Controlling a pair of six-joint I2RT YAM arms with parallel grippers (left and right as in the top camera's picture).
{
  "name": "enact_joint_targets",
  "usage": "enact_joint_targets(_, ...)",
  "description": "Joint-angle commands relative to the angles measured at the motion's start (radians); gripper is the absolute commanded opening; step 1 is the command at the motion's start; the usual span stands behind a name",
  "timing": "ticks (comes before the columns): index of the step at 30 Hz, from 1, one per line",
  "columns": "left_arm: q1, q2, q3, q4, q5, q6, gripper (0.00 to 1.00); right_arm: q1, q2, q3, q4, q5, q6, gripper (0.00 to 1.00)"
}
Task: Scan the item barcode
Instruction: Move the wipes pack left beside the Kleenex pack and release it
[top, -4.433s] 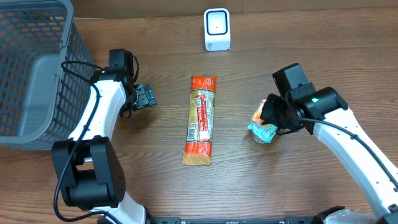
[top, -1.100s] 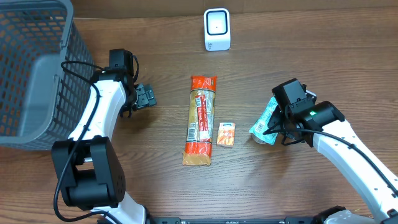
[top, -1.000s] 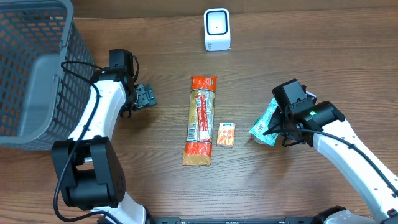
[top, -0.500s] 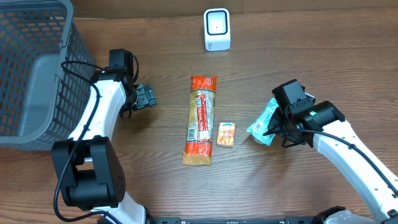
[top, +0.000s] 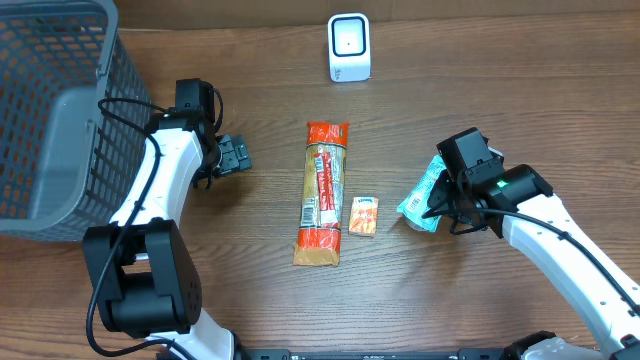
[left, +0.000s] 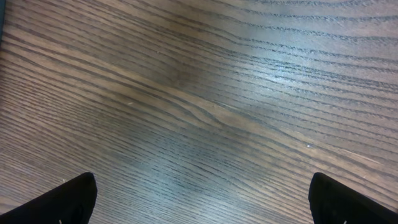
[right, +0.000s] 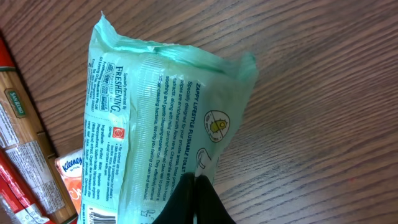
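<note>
A pale green wipes pack (top: 425, 192) lies right of centre on the wooden table. In the right wrist view the wipes pack (right: 155, 112) fills much of the left and middle of the frame, printed side up, with a barcode strip at its lower edge. My right gripper (top: 441, 206) is over its near end, and the right gripper (right: 196, 182) is shut on the pack, gripping it between its fingers. The white scanner (top: 349, 47) stands at the back centre. My left gripper (top: 236, 156) hovers open at the left; the left gripper (left: 202, 190) has only bare wood between its fingers.
A long orange pasta packet (top: 324, 192) lies in the middle, with a small orange tissue pack (top: 364, 215) beside it, both showing again as pasta packet (right: 12, 130) and tissue pack (right: 69, 177). A grey wire basket (top: 60, 110) takes up the far left.
The right gripper opened briefly and shut again on the wipes pack, which shifted slightly left. Earlier, the small orange tissue pack came to lie beside the pasta packet. The left arm has not moved.
</note>
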Motion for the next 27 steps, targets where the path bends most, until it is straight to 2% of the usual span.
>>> enact_joint_targets(1,0.005,-0.004,-0.003,0.002,0.011,0.004,1.0,0.002,0.005,-0.005,-0.003,0.003,-0.008,0.04)
enact_joint_targets(4,0.005,-0.004,-0.003,0.002,0.011,0.004,1.0,0.002,-0.02,0.027,-0.002,-0.037,-0.075,0.04)
enact_joint_targets(8,0.005,-0.004,-0.003,0.002,0.011,0.004,1.0,0.002,-0.074,0.073,0.043,-0.229,-0.237,0.04)
enact_joint_targets(10,0.005,-0.004,-0.003,0.002,0.011,0.004,1.0,0.002,-0.096,0.074,0.077,-0.327,-0.27,0.04)
enact_joint_targets(13,0.005,-0.004,-0.003,0.002,0.011,0.004,1.0,0.003,-0.097,0.072,0.082,-0.385,-0.269,0.04)
enact_joint_targets(25,0.005,-0.004,-0.003,0.002,0.011,0.004,1.0,0.006,-0.066,0.017,0.082,-0.38,-0.263,0.04)
enact_joint_targets(27,0.005,-0.004,-0.003,0.002,0.011,0.004,1.0,0.006,-0.066,0.017,0.082,-0.357,-0.263,0.07)
